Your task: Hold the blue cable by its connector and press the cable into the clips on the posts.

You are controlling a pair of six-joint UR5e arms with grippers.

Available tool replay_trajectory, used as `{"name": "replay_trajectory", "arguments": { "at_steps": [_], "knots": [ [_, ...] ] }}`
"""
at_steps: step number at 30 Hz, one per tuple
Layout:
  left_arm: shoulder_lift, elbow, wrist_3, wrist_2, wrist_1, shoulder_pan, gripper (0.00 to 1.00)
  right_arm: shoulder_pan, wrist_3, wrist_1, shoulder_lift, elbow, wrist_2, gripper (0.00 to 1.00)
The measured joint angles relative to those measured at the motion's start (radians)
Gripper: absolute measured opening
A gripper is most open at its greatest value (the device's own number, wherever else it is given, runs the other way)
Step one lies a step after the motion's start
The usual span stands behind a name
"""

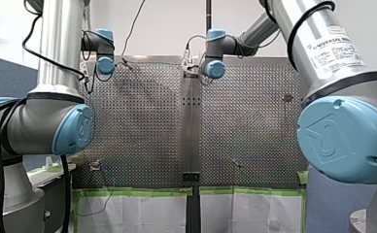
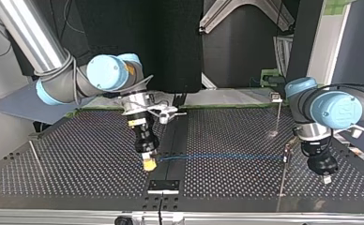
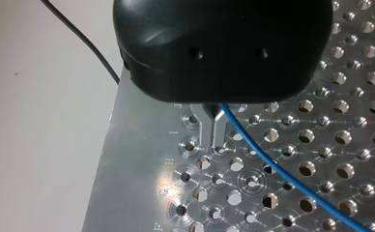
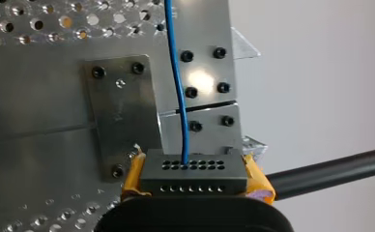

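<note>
Yellow pads of my right gripper clamp the black connector; the blue cable runs from it over the perforated table. My left gripper has its 2 metal fingers pressed together, the cable just beside them.

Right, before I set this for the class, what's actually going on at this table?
My right hand clamps the dark connector between its yellow pads, low over the perforated table. The blue cable runs straight from it across the table to a thin post beside my left hand. The cable passes right by that hand, but whether it is gripped there, or seated in a clip, is too small to tell.
</note>
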Motion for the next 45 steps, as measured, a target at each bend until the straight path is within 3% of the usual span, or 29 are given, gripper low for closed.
{"name": "replay_trajectory", "arguments": {
  "at_steps": [6, 8, 9, 11, 12, 14, 15, 17, 18, 20, 36, 45],
  "knots": [
    [0.000, 0.000, -0.010, 0.001, -0.001, 0.000, 0.00, -0.002, 0.007, 0.025, 0.046, -0.056, -0.010, 0.00],
    [0.000, 0.000, -0.014, 0.000, -0.001, 0.000, 0.11, -0.002, 0.007, 0.030, 0.050, -0.066, -0.014, 0.00],
    [0.000, 0.000, -0.016, 0.000, -0.001, 0.000, 0.11, -0.002, 0.007, 0.032, 0.052, -0.070, -0.016, 0.00],
    [0.000, 0.000, -0.020, -0.002, -0.001, 0.000, 0.25, -0.002, 0.007, 0.034, 0.054, -0.074, -0.017, 0.00],
    [0.000, 0.000, -0.021, -0.002, -0.001, 0.000, 0.25, -0.002, 0.007, 0.036, 0.054, -0.075, -0.018, 0.00],
    [0.000, 0.000, -0.024, -0.001, -0.001, 0.000, 0.57, 0.000, 0.007, 0.039, 0.055, -0.076, -0.018, 0.00],
    [0.000, 0.000, -0.025, -0.001, -0.001, 0.000, 0.57, 0.001, 0.007, 0.041, 0.055, -0.076, -0.018, 0.00],
    [0.000, 0.000, -0.028, -0.001, -0.002, 0.000, 0.83, 0.003, 0.007, 0.043, 0.055, -0.076, -0.018, 0.00],
    [0.000, 0.000, -0.031, -0.001, -0.003, 0.000, 0.83, 0.004, 0.007, 0.043, 0.055, -0.076, -0.018, 0.00],
    [0.000, 0.000, -0.040, -0.002, -0.008, 0.000, 0.96, 0.004, 0.007, 0.043, 0.055, -0.076, -0.018, 0.00],
    [0.006, 0.000, -0.111, 0.014, -0.121, -0.005, 1.00, 0.005, 0.007, 0.057, 0.055, -0.076, -0.019, 0.00],
    [0.073, -0.015, -0.124, 0.022, -0.213, -0.010, 1.00, 0.006, 0.007, 0.064, 0.055, -0.076, -0.019, 0.00]
  ]
}}
